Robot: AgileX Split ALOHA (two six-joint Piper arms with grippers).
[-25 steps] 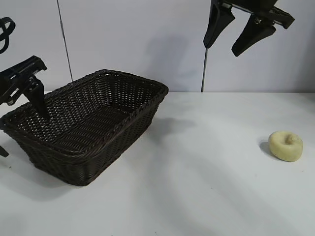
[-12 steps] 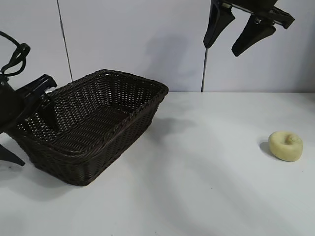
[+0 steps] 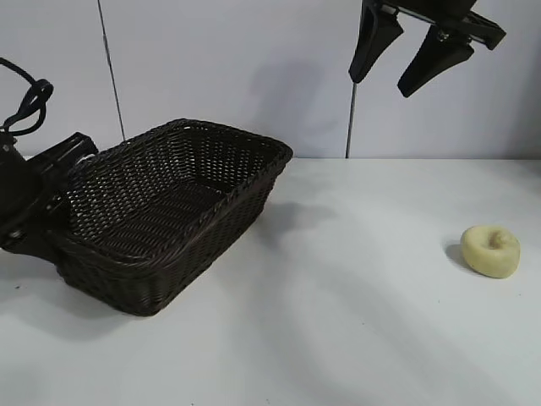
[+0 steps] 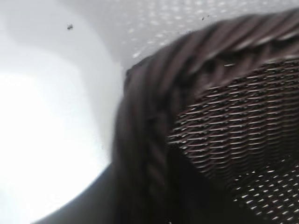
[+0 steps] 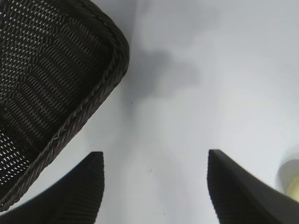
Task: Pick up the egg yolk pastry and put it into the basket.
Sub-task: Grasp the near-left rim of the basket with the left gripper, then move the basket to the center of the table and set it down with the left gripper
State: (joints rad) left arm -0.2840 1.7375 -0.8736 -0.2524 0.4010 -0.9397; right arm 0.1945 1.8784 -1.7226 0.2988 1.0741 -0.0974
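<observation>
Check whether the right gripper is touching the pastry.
Apart. The exterior view shows the right gripper open, high above the table, with the pastry lying far below it.

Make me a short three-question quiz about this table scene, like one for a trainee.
1. True or false: the egg yolk pastry already lies inside the basket.
2. Which gripper hangs high above the table with open jaws: A left gripper, B right gripper?
3. Fill in: the left gripper is at the basket's ___.

Key: 1 false, it sits on the table, apart from the basket. 2 B. 3 rim, at the end farthest from the pastry.
</observation>
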